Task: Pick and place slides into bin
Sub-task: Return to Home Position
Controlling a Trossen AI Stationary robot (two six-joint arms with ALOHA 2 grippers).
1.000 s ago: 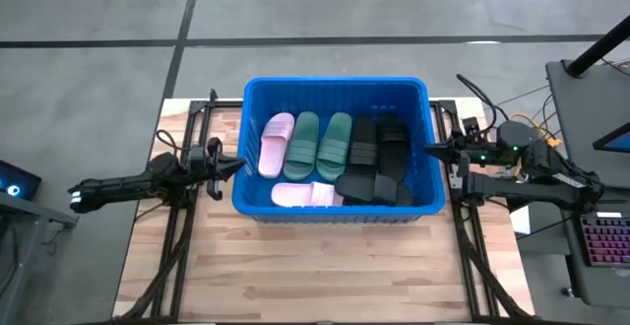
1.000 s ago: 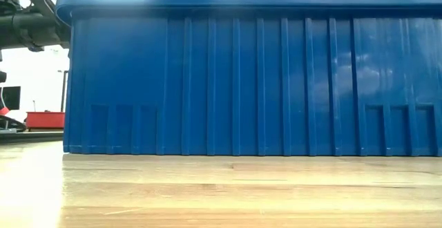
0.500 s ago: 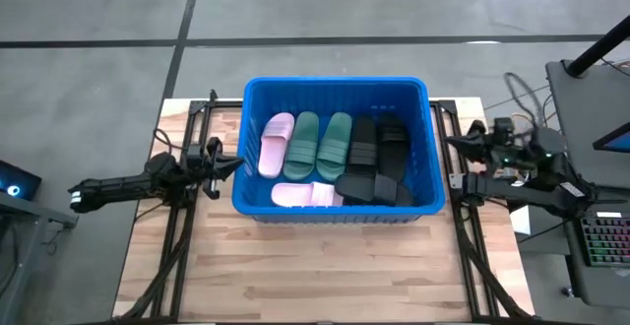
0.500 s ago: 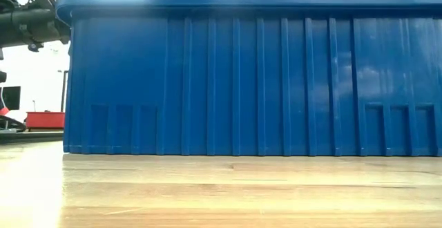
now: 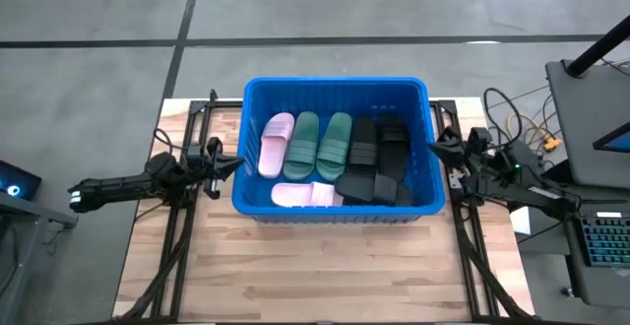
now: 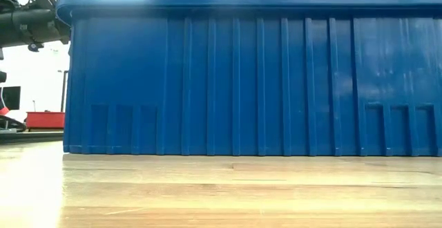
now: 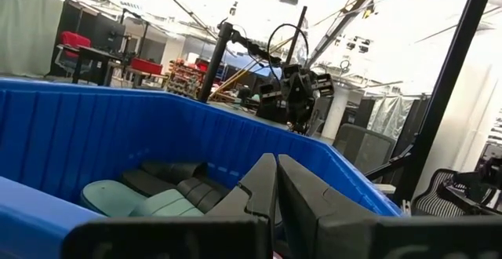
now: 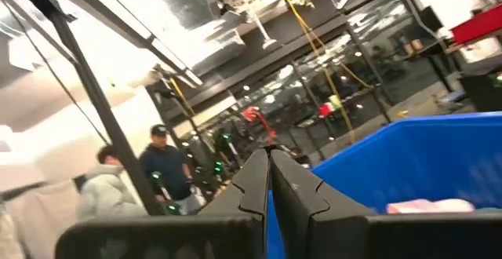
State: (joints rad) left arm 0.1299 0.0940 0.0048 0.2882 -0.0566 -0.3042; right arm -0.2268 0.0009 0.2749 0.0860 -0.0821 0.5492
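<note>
The blue bin point(image 5: 335, 84) stands on the far middle of the wooden table; its near wall fills the low view point(image 6: 242, 76). Inside it lie two pink slides point(image 5: 276, 143), two sage green slides point(image 5: 320, 143) and several black slides point(image 5: 379, 167). My left gripper point(image 5: 236, 162) is shut and empty just outside the bin's left wall, about level with its rim; its wrist view shows the shut fingers point(image 7: 276, 165) and the green slides point(image 7: 118, 196). My right gripper point(image 5: 433, 148) is shut and empty just outside the bin's right wall point(image 8: 423, 157).
Bare wooden table top point(image 5: 325, 266) lies on the near side of the bin. Black frame rails point(image 5: 177, 236) run along both sides of the table. A desk with a keyboard point(image 5: 600, 241) stands at the right. Two people point(image 8: 165, 173) stand in the room beyond.
My right gripper drew back from the bin toward the table's right edge, then came back toward the bin's right wall, staying shut. The bin and the slides have not moved.
</note>
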